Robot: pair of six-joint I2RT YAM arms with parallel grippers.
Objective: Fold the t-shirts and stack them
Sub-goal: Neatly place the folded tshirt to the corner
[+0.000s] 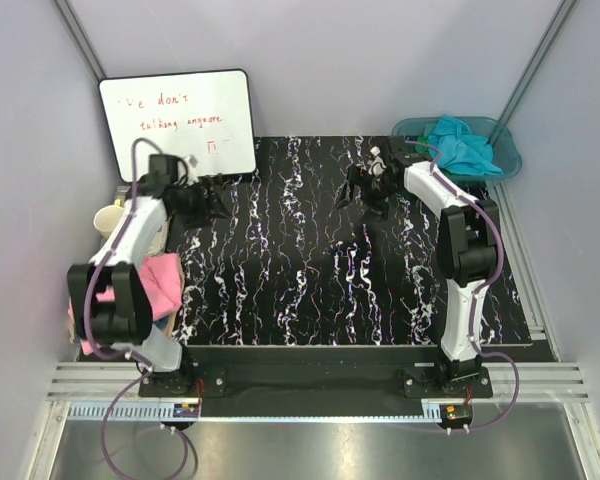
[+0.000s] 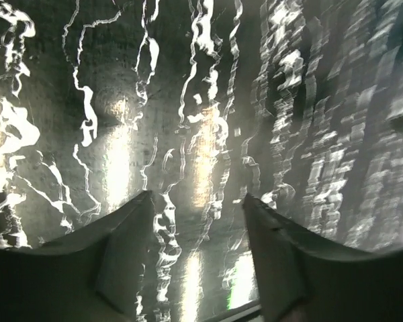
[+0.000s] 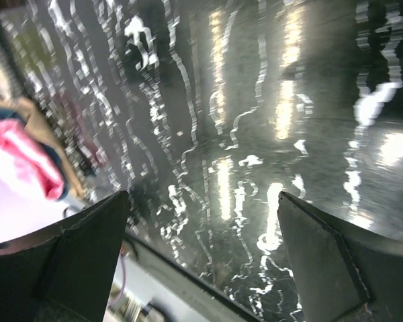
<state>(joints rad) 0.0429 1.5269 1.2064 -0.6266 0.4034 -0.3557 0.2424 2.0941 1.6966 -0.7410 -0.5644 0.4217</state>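
**Both pincers empty, shirts off at the edges**

The left pincer (image 2: 198,258) is released, jaws apart, with nothing but bare desk (image 2: 121,134) showing through the gap. The right pincer (image 3: 201,258) is the same deal, spread even wider, with nothing in it. Both hang over the far part of the black marbled top, well apart from each other. My guess is they're moving over the open middle because that's where a shirt would get laid out for folding.

Going outward from the left pincer, the pink shirt (image 1: 162,280) lies back toward that arm's base, at the desk's left edge. It looks like a flattish folded wad, so it's probably the start of the stack.

Outward from the right pincer, a turquoise shirt (image 1: 462,145) sits just beyond it and to its right. It's crumpled in a teal plastic tub (image 1: 408,128) and spilling over the rim, clearly unfolded. I'd bet that one's next, and the right arm is the closer one.
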